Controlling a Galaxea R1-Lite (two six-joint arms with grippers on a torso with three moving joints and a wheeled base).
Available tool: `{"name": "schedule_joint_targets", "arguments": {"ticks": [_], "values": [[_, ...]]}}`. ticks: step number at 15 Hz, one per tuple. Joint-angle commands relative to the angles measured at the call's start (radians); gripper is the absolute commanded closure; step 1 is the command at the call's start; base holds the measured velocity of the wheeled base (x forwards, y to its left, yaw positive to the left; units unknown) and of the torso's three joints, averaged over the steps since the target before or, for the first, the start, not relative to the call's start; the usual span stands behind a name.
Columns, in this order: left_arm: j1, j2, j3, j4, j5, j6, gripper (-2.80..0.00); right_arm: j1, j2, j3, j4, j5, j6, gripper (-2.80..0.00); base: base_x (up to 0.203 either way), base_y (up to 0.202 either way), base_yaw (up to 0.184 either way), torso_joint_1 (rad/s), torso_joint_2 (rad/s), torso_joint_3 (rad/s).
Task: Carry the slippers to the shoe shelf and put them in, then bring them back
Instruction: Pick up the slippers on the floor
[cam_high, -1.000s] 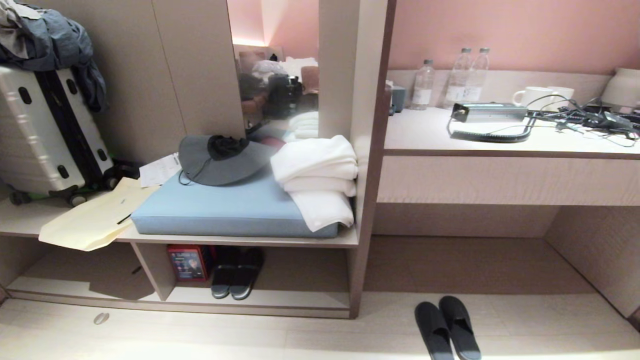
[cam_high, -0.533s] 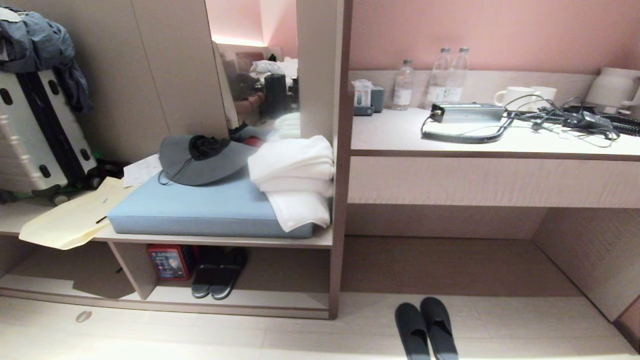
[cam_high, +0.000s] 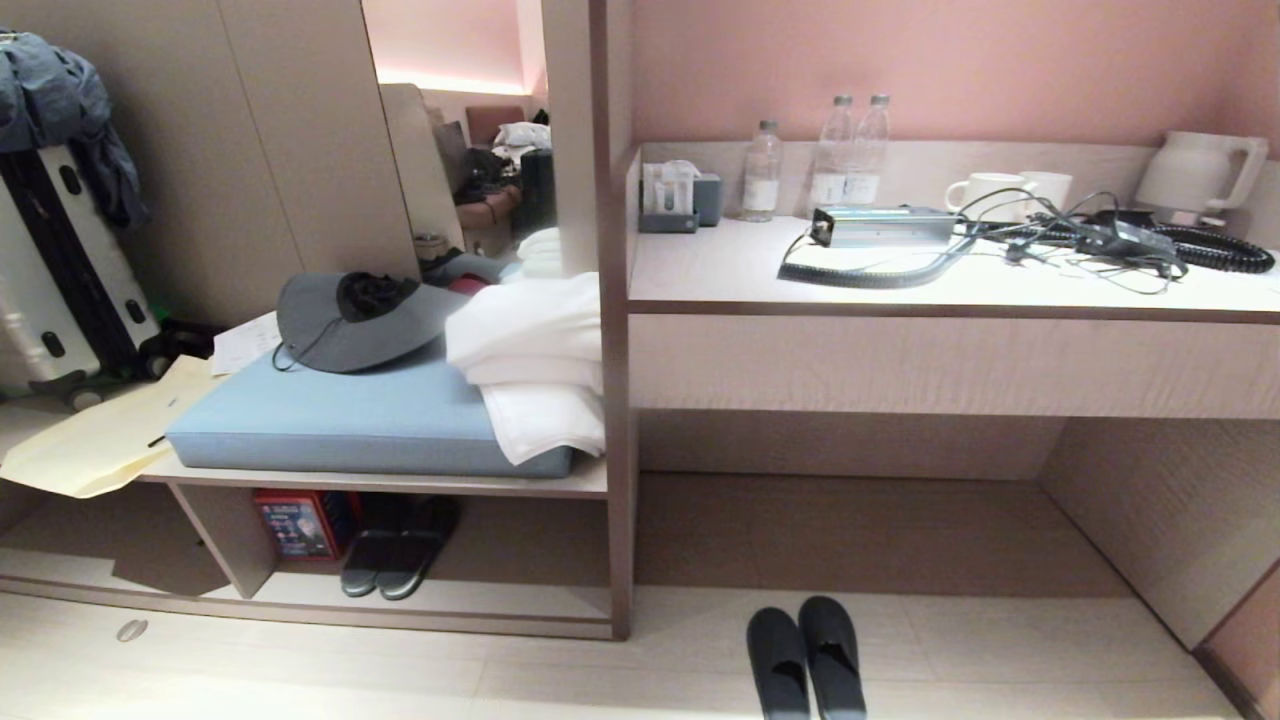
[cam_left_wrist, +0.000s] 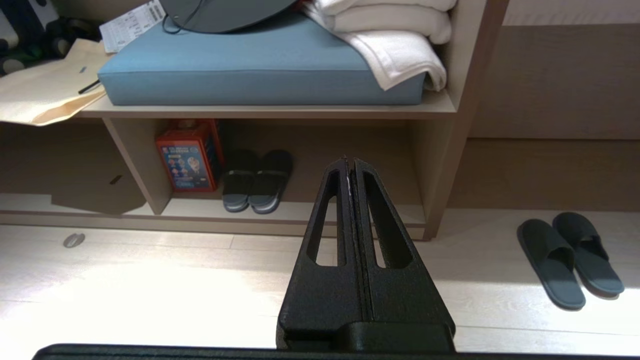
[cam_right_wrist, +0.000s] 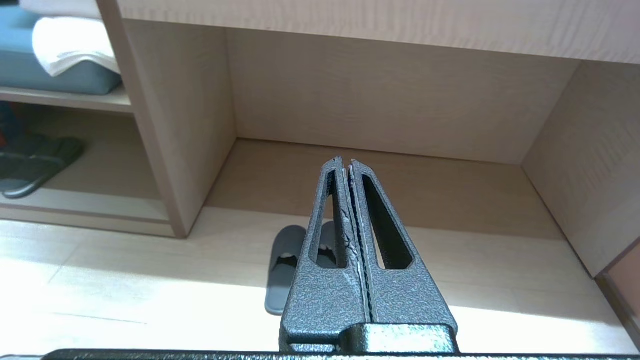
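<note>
The slippers (cam_high: 805, 660), a plain dark pair, lie side by side on the pale floor in front of the desk's open underside. They also show in the left wrist view (cam_left_wrist: 570, 260). In the right wrist view the slippers (cam_right_wrist: 282, 270) are partly hidden behind the fingers. The shoe shelf (cam_high: 480, 600) is the low cubby to their left, with a pale base board (cam_left_wrist: 310, 212) and an upright divider (cam_left_wrist: 140, 165). My left gripper (cam_left_wrist: 348, 161) and right gripper (cam_right_wrist: 345, 161) are both shut on nothing, held above the floor. Neither shows in the head view.
Another dark pair with pale rims (cam_high: 395, 560) and a red box (cam_high: 295, 522) sit inside the shelf. Above it lie a blue cushion (cam_high: 330, 420), white towels (cam_high: 530, 370) and a grey hat (cam_high: 350, 320). The desk (cam_high: 900, 360) carries bottles, mugs, cables and a kettle.
The whole head view has slid leftward, so the camera has moved to the right. The slippers and the shelf's contents lie as before.
</note>
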Motion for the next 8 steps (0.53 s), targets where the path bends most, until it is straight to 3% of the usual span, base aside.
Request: {"name": "schedule_joint_targets", "arguments": {"ticks": [1, 8], "values": [[0.000, 0.001, 0.000, 0.000, 0.000, 0.000, 0.00, 0.000, -0.001, 0.000, 0.000, 0.000, -0.001, 0.00, 0.000, -0.064, 0.004, 0.005, 0.00, 0.007], [0.000, 0.001, 0.000, 0.000, 0.000, 0.002, 0.00, -0.001, 0.000, 0.000, 0.000, 0.000, -0.001, 0.00, 0.000, 0.000, 0.000, 0.000, 0.00, -0.012]]}}
